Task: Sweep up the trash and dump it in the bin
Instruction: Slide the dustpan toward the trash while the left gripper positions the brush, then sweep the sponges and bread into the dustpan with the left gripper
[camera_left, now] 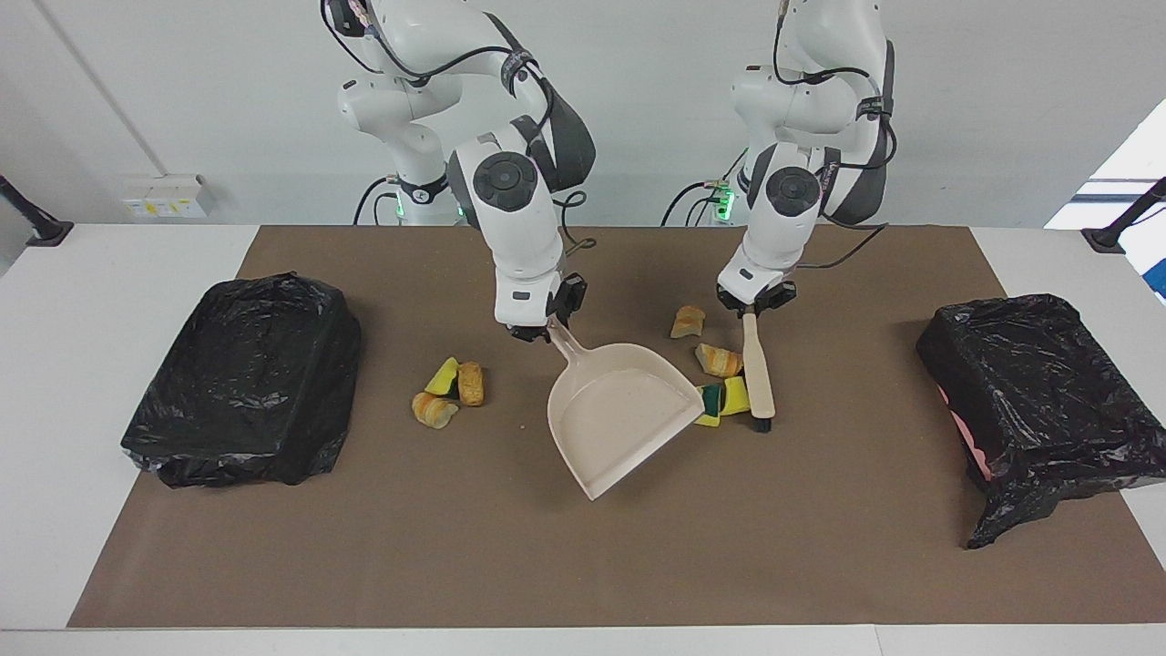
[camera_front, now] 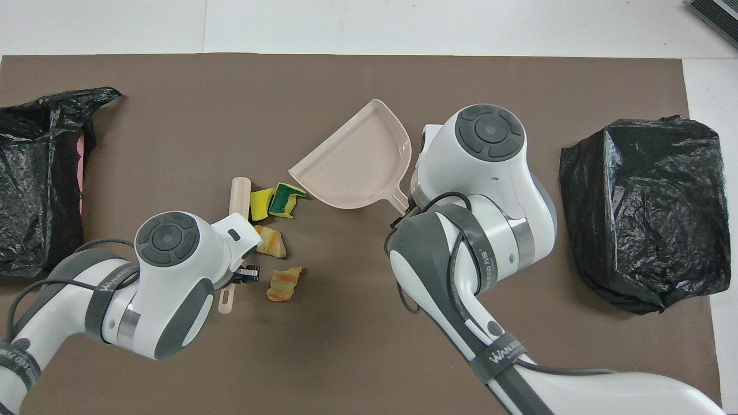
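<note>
While both tools are gripped, sweeping is in hand. Right hand (camera_left: 537,330), frame centre, clamps dustpan (camera_left: 619,415) handle; left hand (camera_left: 754,306) clamps brush (camera_left: 758,374). Trash: four scraps (camera_left: 720,378) by brush, three (camera_left: 448,392) centre-left. Next: brush scraps into pan. Bins (camera_left: 246,378) at bench ends.

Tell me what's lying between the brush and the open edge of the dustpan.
Two yellow-and-green scraps lie side by side between the brush and the mouth of the dustpan, right at its edge. Both views show it.
</note>
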`<act>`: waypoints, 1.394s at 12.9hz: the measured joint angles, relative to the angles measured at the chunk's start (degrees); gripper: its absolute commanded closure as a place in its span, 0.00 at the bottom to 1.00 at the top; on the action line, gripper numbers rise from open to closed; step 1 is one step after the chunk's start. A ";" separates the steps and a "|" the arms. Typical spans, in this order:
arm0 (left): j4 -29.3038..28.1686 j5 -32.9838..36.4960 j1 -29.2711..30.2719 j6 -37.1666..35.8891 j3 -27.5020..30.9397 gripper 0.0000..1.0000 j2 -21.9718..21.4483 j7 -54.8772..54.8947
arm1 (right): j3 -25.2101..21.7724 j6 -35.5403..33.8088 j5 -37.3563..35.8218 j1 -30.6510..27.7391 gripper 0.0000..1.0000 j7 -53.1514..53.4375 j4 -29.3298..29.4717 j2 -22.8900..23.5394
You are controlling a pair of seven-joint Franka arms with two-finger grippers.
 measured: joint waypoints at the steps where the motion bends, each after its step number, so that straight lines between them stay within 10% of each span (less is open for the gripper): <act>1: 0.03 0.00 -0.38 0.06 -0.02 1.00 0.00 0.01 | -0.01 0.00 -0.73 -0.04 1.00 -4.70 -1.48 -0.48; 9: 1.58 -0.01 2.38 -1.36 1.39 1.00 0.80 0.13 | -0.08 0.22 -5.08 -2.85 1.00 -28.71 -11.58 -5.19; 18: 1.12 -4.45 -0.19 -1.37 0.14 1.00 0.77 0.04 | 0.25 3.08 -6.10 1.15 1.00 -22.07 -15.86 -5.41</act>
